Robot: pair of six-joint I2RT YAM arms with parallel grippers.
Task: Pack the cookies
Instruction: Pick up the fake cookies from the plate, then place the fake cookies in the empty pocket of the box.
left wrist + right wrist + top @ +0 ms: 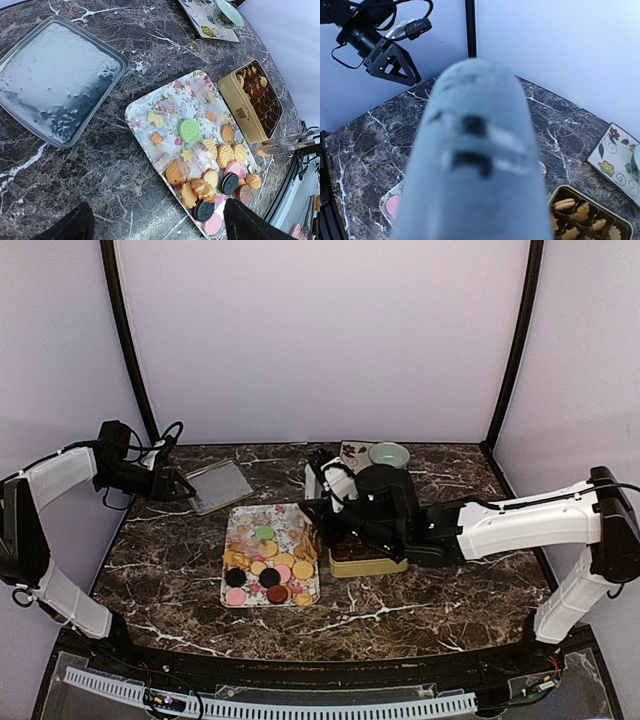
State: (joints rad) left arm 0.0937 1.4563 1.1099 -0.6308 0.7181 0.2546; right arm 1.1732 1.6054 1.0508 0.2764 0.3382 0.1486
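Cookies (226, 154) lie on the flowery tray (145, 112), some in the gold tin (229, 94) just beside it; right gripper (272, 146) at the tray's tin-side edge, clamped on a cookie; left gripper (188, 486), fingers apart, hangs at the metal tray's left edge; better to carry low and release gently inside the tin.

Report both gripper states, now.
Left gripper: open, holding nothing.
Right gripper: closed, holding a cookie.

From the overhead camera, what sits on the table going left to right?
A silvery metal tray, then the flowery tray holding the cookies, then the gold tin. The bowl and flowered square tray at the back overlap the tin sideways, so I leave them out.
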